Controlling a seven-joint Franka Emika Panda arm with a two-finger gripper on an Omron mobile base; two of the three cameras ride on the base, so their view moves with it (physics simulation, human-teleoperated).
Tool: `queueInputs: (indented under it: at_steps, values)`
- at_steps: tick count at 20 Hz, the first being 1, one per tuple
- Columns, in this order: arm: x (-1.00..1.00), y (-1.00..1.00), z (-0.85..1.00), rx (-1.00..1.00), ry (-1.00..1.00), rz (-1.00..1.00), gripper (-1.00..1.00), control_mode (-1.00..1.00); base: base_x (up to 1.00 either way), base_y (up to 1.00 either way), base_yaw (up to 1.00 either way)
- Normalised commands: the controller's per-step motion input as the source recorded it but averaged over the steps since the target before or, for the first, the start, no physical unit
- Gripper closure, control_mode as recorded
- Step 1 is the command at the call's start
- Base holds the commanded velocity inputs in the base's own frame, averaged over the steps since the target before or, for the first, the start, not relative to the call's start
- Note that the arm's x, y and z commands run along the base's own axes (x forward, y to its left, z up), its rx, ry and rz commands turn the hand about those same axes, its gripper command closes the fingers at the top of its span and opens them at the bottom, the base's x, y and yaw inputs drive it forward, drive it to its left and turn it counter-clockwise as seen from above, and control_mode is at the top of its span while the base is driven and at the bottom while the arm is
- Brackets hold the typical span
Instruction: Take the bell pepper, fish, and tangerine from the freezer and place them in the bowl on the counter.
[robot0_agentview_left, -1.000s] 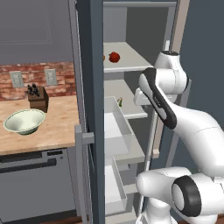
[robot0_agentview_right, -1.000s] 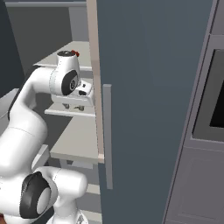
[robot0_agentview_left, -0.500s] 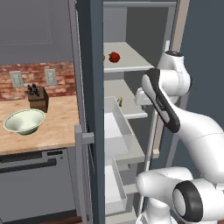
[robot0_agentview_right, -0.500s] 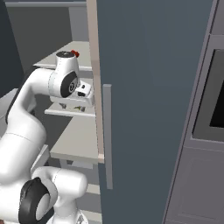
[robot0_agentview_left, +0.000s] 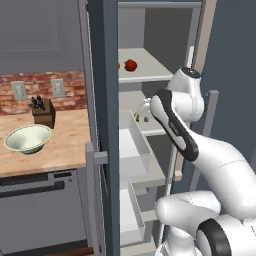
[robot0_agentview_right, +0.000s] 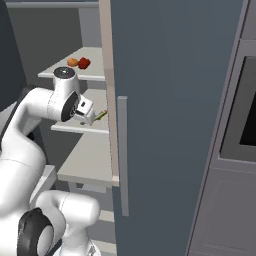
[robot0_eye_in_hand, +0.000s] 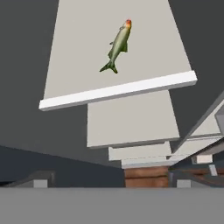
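1. The freezer (robot0_agentview_left: 102, 125) is seen with its slate-blue door swung open; white shelves and pulled-out drawers are exposed inside; the opening step is therefore judged done.
2. The bell pepper (robot0_agentview_left: 131, 65) is seen on the upper shelf (robot0_agentview_left: 150, 70), with the tangerine (robot0_agentview_right: 72, 62) just beside it; neither is held, so both are judged to be left for later.
3. The fish (robot0_eye_in_hand: 117, 45) is seen lying flat on the middle shelf (robot0_eye_in_hand: 118, 92), well back from the white front edge; in the right base view it shows as a thin green sliver (robot0_agentview_right: 100, 115) just beside the wrist.
4. The gripper is not clearly shown: its fingertips cannot be made out in the hand view, and whether it is open or closed cannot be told; nothing is seen between the camera and the fish, so no grasp is judged to have been made.
5. The bowl (robot0_agentview_left: 27, 138) is seen on the bench (robot0_agentview_left: 65, 145) beside the knife block (robot0_agentview_left: 42, 112); nothing is seen in it.
6. The task is thus judged to be at its beginning; none of the three items has been delivered; the fish appears to be the first target, with three pick-and-carry rounds left.
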Motion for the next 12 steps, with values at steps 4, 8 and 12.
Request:
queueInputs:
  at_steps: [4, 8, 12]
  values:
    - [0.65, 0.49, -0.06, 0.06, -0.03, -0.13, -1.0, -1.0, 0.0, 0.0, 0.0]
    - [0.83, 0.26, -0.03, 0.0, 0.0, -0.14, -1.0, -1.0, 0.0, 0.0, 0.0]
    - [0.79, 0.03, 0.0, 0.0, 0.0, -0.08, -1.0, -1.0, 0.0, 0.0, 0.0]
